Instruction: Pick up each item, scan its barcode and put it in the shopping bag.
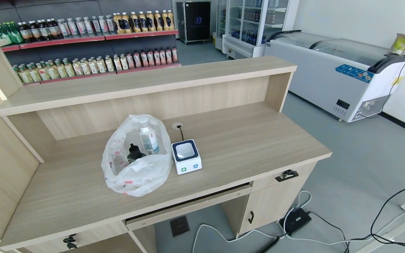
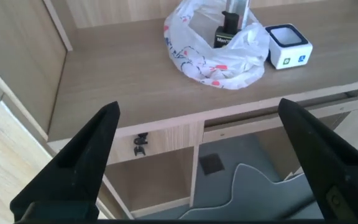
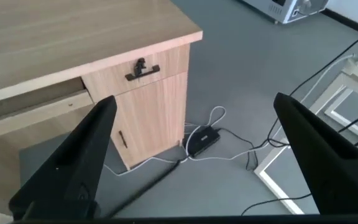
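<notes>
Beyond my left claw sits the open white plastic shopping bag, tall clear bottle and small black bottle upright inside.

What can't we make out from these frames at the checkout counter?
Head view: lower parts of the clear bottle and dark bottle, hidden behind the front fold of the shopping bag; also whatever lies under them.
Head and left wrist views: barcodes on the bottles, too small.
Left wrist view: clear bottle's upper part, cut off by the picture's edge.
</notes>
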{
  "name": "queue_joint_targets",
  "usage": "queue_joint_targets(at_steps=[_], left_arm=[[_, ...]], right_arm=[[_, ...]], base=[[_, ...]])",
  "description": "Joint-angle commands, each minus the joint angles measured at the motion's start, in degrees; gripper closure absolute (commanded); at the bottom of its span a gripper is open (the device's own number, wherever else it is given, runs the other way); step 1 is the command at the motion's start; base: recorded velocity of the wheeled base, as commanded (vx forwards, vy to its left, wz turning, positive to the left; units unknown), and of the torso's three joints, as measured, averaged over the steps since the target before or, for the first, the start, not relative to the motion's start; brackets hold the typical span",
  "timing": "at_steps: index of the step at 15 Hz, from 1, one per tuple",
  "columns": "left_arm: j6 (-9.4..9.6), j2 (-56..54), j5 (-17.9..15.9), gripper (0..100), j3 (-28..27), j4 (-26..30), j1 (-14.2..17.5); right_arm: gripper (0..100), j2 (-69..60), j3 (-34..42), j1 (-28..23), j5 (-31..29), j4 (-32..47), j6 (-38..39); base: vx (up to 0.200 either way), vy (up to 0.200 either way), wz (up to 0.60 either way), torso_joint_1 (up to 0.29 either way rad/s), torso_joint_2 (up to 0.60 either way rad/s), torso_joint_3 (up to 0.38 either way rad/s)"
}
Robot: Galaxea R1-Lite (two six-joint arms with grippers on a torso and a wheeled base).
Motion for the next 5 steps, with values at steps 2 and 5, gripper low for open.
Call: queue_joint_targets(at_steps=[2, 5], left_arm=[[-0.02, 0.00, -0.01, 0, 0.00, -0.07, 0.02], [-0.02, 0.00, -0.01, 0, 0.00, -0.07, 0.02]], right_arm=[[0, -4.51, 0.55, -0.29, 0.00, 0.18, 0.56], [0, -4.51, 0.55, -0.29, -0.08, 0.18, 0.56]], base=[[0.000, 0.000, 0.00, -0.063, 0.16, 0.090], [0.000, 0.000, 0.00, 0.000, 0.00, 0.000]])
